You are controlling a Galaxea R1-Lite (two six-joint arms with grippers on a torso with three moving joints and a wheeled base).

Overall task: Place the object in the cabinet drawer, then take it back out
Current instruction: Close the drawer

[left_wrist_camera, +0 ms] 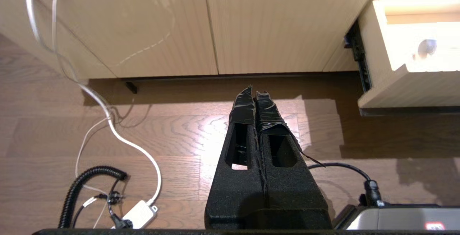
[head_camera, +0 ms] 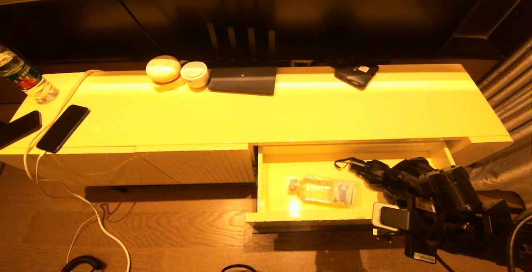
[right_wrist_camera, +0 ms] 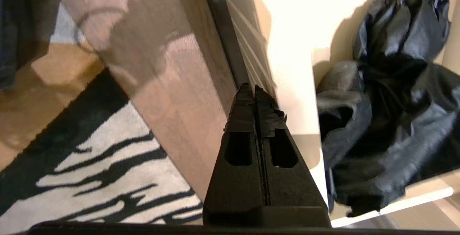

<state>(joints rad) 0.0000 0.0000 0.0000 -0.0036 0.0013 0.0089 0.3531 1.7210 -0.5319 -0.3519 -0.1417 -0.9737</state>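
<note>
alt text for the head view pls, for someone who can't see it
An open cabinet drawer holds a clear plastic bottle lying flat and a folded black umbrella, with the right gripper at its front right corner. Two phones lie on the cabinet top.

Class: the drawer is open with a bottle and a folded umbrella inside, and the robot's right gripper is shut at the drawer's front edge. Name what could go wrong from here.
1. The right gripper sits shut over the drawer front; moving in, it may knock the edge.
2. The umbrella lies bunched beside the bottle; its fabric or strap could snag.
3. The bottle lies on its side on a glossy floor, so a nudge may roll it away.
</note>
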